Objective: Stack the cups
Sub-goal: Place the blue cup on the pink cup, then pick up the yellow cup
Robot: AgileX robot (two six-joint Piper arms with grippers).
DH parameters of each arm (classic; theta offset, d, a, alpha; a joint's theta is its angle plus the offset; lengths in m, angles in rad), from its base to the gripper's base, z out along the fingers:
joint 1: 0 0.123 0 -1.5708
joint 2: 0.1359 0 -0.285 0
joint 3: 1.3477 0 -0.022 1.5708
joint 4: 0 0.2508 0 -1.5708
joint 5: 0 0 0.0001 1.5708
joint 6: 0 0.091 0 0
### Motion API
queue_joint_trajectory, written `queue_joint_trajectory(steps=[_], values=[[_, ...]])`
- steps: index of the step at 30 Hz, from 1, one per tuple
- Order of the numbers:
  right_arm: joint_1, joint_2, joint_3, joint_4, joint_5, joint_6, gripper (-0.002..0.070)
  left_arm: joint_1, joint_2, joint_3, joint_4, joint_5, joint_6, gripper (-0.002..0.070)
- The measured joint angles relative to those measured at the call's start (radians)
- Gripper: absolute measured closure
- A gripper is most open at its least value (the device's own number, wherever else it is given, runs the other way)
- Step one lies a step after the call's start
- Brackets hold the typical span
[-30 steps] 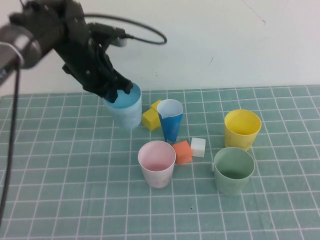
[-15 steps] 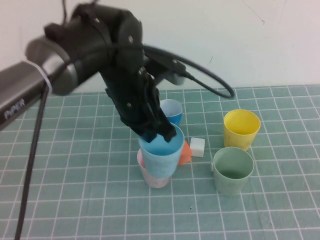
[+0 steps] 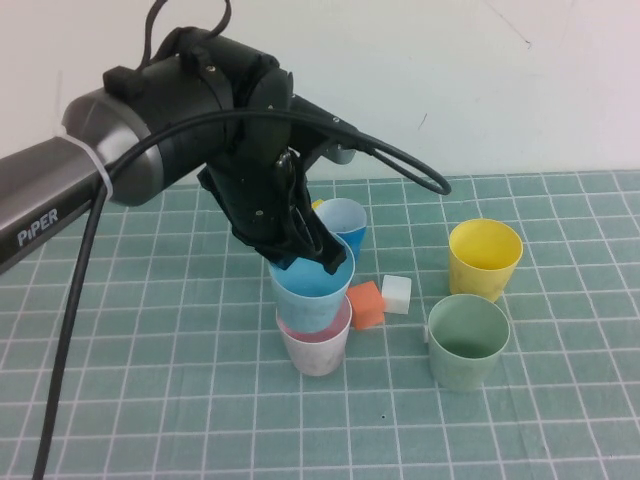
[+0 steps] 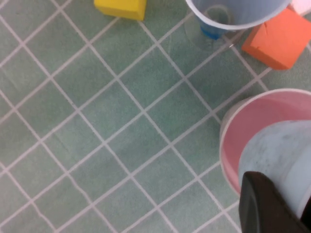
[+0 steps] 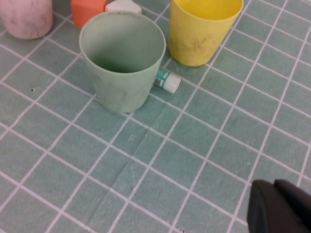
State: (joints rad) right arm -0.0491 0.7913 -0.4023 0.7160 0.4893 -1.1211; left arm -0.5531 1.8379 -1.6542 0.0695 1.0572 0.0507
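Note:
My left gripper (image 3: 305, 255) is shut on the rim of the light blue cup (image 3: 310, 295), and the cup's base hangs just above the mouth of the pale pink cup (image 3: 318, 348). In the left wrist view one dark finger (image 4: 265, 204) lies against the light blue cup (image 4: 282, 155), which is held above the pink cup's rim (image 4: 228, 141). The yellow cup (image 3: 484, 258) and the pale green cup (image 3: 467, 340) stand upright and empty at the right. My right gripper (image 5: 282, 206) is shut and empty, hovering over the mat near the green cup (image 5: 124, 63) and the yellow cup (image 5: 201, 29).
A darker blue cup with a white rim (image 3: 345, 222) stands just behind the pink cup. An orange cube (image 3: 365, 304) and a white cube (image 3: 396, 294) lie beside the pink cup. A yellow cube (image 4: 121, 7) lies farther back. A small white and teal cylinder (image 5: 167, 81) lies between the green and yellow cups.
My left gripper has carried the light blue cup from the back left to above the pink cup, but has not yet lowered it into the pink cup's mouth. The other cups have not moved.

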Motion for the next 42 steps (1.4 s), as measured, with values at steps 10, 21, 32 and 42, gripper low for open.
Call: queue_joint_trajectory(steps=[10,21,32,42], values=[[0.000,0.000,0.000,0.042,0.036,-0.014,0.0679,0.000,0.049,0.000,0.002,-0.020,-0.036,0.0608],[0.000,0.072,-0.152,0.117,0.293,-0.115,0.0679,0.000,-0.123,0.000,0.113,-0.117,-0.051,0.0569],[0.081,0.506,-0.510,0.126,0.392,-0.157,0.0679,0.000,-0.603,0.090,0.110,-0.215,-0.058,0.0672],[0.264,0.910,-0.944,-0.221,0.385,0.063,0.0667,0.000,-0.980,0.694,-0.013,-0.456,-0.056,0.0673]])
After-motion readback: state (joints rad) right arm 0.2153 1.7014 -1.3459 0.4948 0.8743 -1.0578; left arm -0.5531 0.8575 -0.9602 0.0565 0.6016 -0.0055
